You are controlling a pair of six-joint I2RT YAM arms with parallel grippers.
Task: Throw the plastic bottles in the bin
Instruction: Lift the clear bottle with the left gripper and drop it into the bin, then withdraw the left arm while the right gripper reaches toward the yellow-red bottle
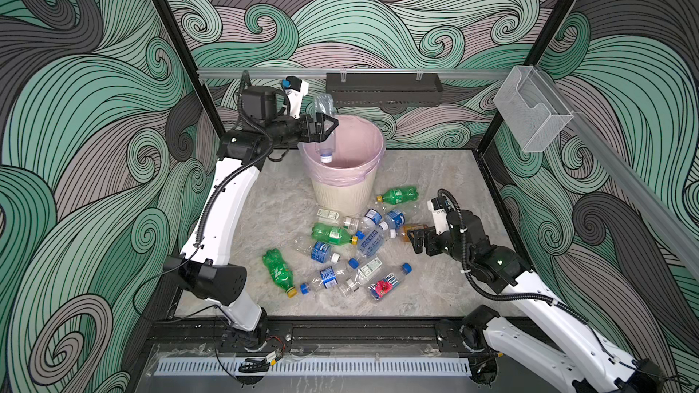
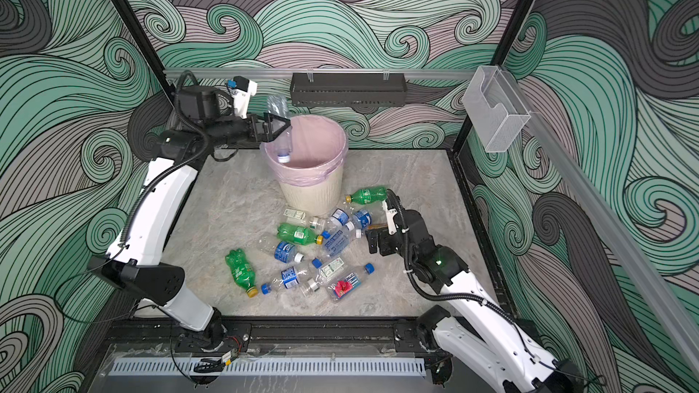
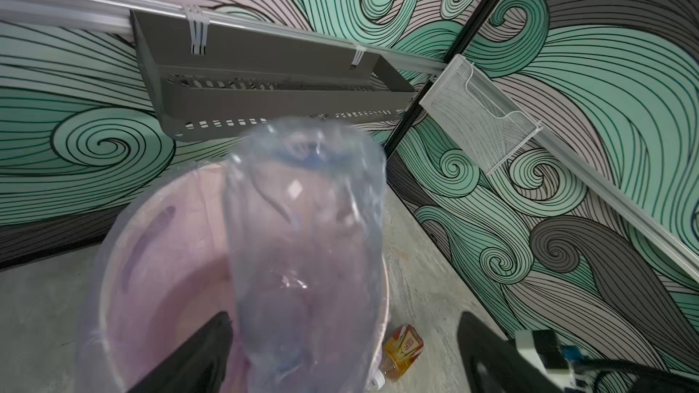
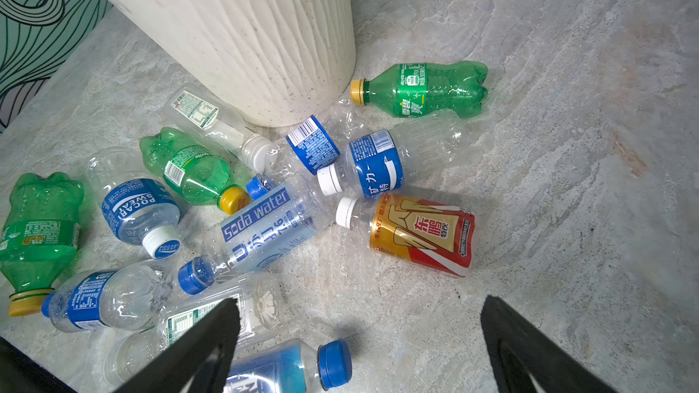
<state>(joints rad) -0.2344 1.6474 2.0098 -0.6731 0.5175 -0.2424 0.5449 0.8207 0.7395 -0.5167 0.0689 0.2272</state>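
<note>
Green bottles (image 1: 397,195) number three; one orange-labelled bottle (image 4: 421,234); one bin (image 1: 344,194).

Clear bottle (image 1: 325,148) cap-down above bin (image 1: 344,194), others (image 1: 333,234) strewn beside

Grey marbled surface (image 1: 446,190) carries the upright bin (image 1: 340,198); plastic bottles (image 1: 332,234) lie scattered just beside it.

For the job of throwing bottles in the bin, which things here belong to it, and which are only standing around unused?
Part of the job:
- bin
- clear bottle, cap-down over the bin's mouth
- other bottles lying on the table, including the orange-labelled bottle

Just there:
- black perforated tray on the back rail
- mesh basket on the side rail
</note>
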